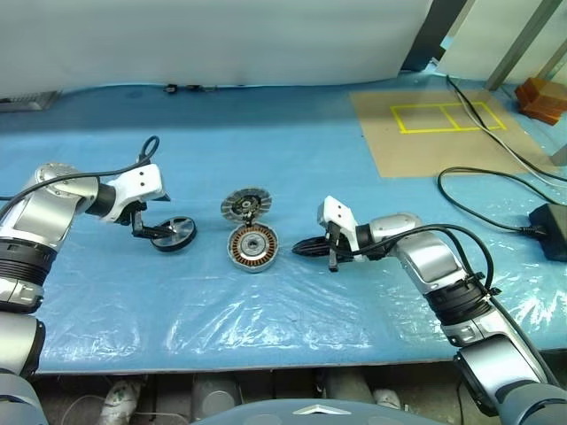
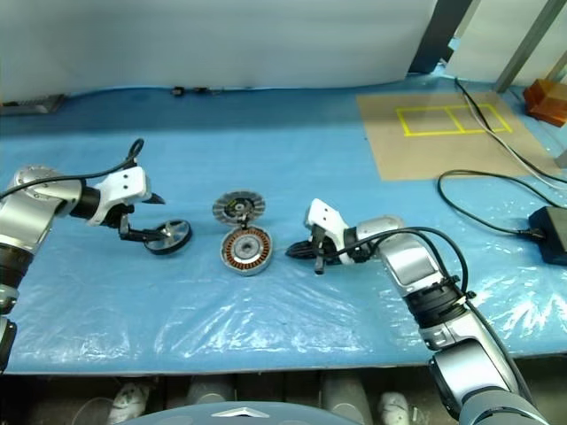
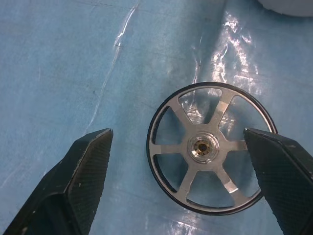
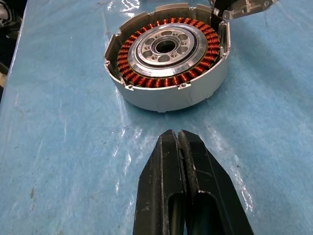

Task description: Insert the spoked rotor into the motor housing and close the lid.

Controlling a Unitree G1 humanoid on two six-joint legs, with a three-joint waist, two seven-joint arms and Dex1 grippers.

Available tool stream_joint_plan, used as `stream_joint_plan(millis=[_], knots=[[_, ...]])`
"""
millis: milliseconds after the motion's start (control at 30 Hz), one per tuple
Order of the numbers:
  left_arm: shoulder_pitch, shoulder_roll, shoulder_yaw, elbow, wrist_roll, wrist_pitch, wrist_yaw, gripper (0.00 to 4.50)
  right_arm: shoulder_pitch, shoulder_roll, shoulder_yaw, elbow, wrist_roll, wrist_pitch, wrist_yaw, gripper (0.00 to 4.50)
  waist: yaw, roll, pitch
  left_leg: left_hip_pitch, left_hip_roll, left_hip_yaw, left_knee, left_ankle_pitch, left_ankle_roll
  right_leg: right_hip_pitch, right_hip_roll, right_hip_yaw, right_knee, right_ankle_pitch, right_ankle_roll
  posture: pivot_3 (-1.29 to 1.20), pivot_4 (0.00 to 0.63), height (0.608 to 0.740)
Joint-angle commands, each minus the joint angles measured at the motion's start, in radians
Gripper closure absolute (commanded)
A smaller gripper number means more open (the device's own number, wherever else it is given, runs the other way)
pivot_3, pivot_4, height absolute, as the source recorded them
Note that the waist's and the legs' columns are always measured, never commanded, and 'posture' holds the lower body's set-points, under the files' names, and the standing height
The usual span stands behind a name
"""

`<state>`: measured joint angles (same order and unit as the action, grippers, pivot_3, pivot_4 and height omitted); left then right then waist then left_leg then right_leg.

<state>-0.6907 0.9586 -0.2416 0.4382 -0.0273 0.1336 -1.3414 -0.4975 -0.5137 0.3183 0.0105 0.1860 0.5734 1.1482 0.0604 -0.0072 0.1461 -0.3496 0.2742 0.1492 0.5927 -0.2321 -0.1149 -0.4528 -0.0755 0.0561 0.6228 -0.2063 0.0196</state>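
Nearest the camera, the right gripper (image 4: pixel 178 139) rested with fingers pressed together, empty, just beside the round grey motor housing (image 1: pixel 253 247) with copper windings. Farther left, the left gripper (image 3: pixel 181 147) stood wide open, straddling the silver spoked rotor (image 3: pixel 211 148) lying flat on the blue table (image 1: pixel 292 150), clearly the nearer arm. The finned silver lid (image 1: pixel 245 204) leaned behind the housing.

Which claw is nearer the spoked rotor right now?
Left. The left claw is open with its fingers on either side of the spoked rotor on the blue sheet. The right claw is shut, pointing at the motor housing, which lies between it and the rotor.
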Motion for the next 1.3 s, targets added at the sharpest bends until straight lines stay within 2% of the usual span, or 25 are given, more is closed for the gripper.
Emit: stream_joint_plan(millis=[33, 200, 300, 400, 900, 1300], knots=[[-0.041, 0.005, -0.006, 0.054, 0.048, -0.101, -0.018, 0.0, 0.007, -0.009, -0.021, -0.045, 0.016, -0.001, -0.019, 4.48, 0.003, 0.0, 0.0, 0.0, 0.0, 0.0, 0.0, 0.0, 0.0, 0.0, 0.0, 0.0, 0.0, 0.0, 0.0, 0.0, 0.15, 0.74], [-0.05, -0.007, 0.002, 0.091, 0.066, -0.154, -0.044, 0.0, 0.017, -0.014, -0.013, -0.055, 0.015, 0.0, -0.031, 4.48, 0.012, 0.0, 0.0, 0.0, 0.0, 0.0, 0.0, 0.0, 0.0, 0.0, 0.0, 0.0, 0.0, 0.0, 0.0, 0.0, 0.15, 0.74], [-0.05, -0.02, 0.01, 0.097, 0.063, -0.178, -0.054, 0.62, 0.017, -0.01, -0.01, -0.048, 0.015, 0.0, -0.038, 4.5, 0.013, 0.0, 0.0, 0.0, 0.0, 0.0, 0.0, 0.0, 0.0, 0.0, 0.0, 0.0, 0.0, 0.0, 0.0, 0.0, 0.15, 0.74], [-0.05, -0.031, 0.018, 0.1, 0.053, -0.199, -0.069, 1.57, 0.018, -0.009, -0.006, -0.048, 0.014, 0.001, -0.041, 4.5, 0.013, 0.0, 0.0, 0.0, 0.0, 0.0, 0.001, 0.0, 0.0, 0.0, 0.0, 0.0, 0.0, 0.0, 0.0, 0.0, 0.15, 0.74], [-0.102, -0.068, -0.013, 0.253, 0.11, -0.357, -0.117, 1.57, 0.036, -0.015, 0.006, -0.027, -0.004, -0.002, -0.057, 4.5, 0.015, 0.0, 0.0, 0.0, 0.0, 0.0, 0.001, 0.0, 0.0, 0.0, 0.0, 0.0, 0.001, 0.0, 0.0, 0.0, 0.15, 0.74], [-0.084, -0.065, -0.003, 0.226, 0.104, -0.355, -0.197, 1.57, 0.052, -0.014, 0.011, -0.035, -0.007, 0.002, -0.078, 4.5, 0.015, 0.0, 0.0, 0.0, 0.0, 0.0, 0.001, 0.0, 0.0, 0.0, 0.0, 0.0, 0.001, 0.0, 0.0, 0.0, 0.15, 0.74]])
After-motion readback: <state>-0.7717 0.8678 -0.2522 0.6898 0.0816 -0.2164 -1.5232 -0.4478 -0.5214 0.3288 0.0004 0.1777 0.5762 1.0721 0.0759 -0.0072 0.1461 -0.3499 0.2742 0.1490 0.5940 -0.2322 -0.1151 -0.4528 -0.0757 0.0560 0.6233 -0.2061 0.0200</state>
